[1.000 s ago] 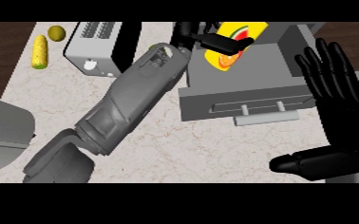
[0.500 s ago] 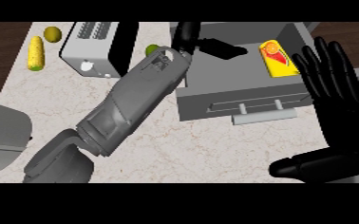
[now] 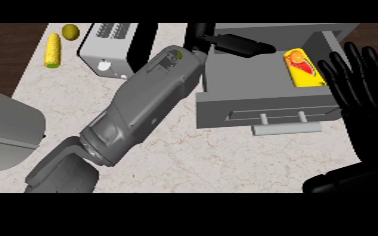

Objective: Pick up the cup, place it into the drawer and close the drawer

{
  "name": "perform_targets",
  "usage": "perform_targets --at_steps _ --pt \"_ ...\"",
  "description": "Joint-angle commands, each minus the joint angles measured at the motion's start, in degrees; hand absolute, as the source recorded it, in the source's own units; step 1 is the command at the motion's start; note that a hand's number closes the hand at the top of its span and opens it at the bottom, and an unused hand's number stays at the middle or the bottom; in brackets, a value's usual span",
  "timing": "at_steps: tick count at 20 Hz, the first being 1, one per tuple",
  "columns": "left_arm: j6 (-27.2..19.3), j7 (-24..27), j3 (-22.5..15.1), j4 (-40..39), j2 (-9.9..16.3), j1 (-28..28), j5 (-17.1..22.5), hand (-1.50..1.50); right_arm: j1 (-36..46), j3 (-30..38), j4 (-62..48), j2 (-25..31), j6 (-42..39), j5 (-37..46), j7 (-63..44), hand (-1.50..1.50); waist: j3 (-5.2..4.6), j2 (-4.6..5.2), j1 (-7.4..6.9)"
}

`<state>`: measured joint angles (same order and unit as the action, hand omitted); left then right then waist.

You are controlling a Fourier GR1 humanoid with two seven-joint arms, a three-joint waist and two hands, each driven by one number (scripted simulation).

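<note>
Fingers (image 3: 244,44) of the left hand (image 3: 221,40) lie stretched out and empty over the rear left corner of the open drawer (image 3: 251,87), curled round nothing. To their right, a little nearer the robot and well apart from them, the yellow cup (image 3: 304,67) lies on its side inside the drawer, against the right wall, its long axis running front to back. So the cup appears to be placed already, and what remains, by my reading, is the closing. The drawer's front panel with its handle (image 3: 280,116) sits below those fingers, on the robot's side, and pushing it shut means coming round to that face.

Further right, the right hand (image 3: 354,87) rests open with fingers up, just beside the drawer's right wall and nearer the handle than the left hand is.

Out to the left of the left forearm (image 3: 144,112) stands a toaster (image 3: 111,50), and beyond it a corn cob (image 3: 52,50) and a small olive-green fruit (image 3: 70,31) lie on the marbled counter (image 3: 214,160), well away from the drawer's path.
</note>
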<state>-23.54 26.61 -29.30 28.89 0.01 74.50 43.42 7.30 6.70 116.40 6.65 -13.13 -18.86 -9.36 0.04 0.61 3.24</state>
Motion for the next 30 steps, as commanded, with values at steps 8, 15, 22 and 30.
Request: perform_targets --at_steps 8,15,22,30 --pt "1.0 -2.6 5.0 13.6 7.6 -9.3 1.6 -1.50 -4.3 -0.4 2.5 8.0 -8.7 5.3 2.1 1.50 -0.06 -1.16 -4.31" --pt "0.6 -7.4 6.4 29.2 16.3 -23.5 2.9 -1.50 -5.5 -1.6 2.3 10.6 -10.5 11.6 1.7 1.50 -0.06 -1.15 -5.20" --pt "0.4 -10.0 8.0 46.5 24.7 -39.6 2.5 -1.50 -4.3 -7.9 0.0 7.2 -6.7 21.8 0.1 1.50 -0.04 -0.93 -4.85" --pt "6.2 -9.0 11.1 52.9 27.9 -48.4 4.7 -1.50 -1.9 -16.9 -6.3 12.6 -5.9 44.4 10.4 1.50 -0.04 -0.73 -5.36"
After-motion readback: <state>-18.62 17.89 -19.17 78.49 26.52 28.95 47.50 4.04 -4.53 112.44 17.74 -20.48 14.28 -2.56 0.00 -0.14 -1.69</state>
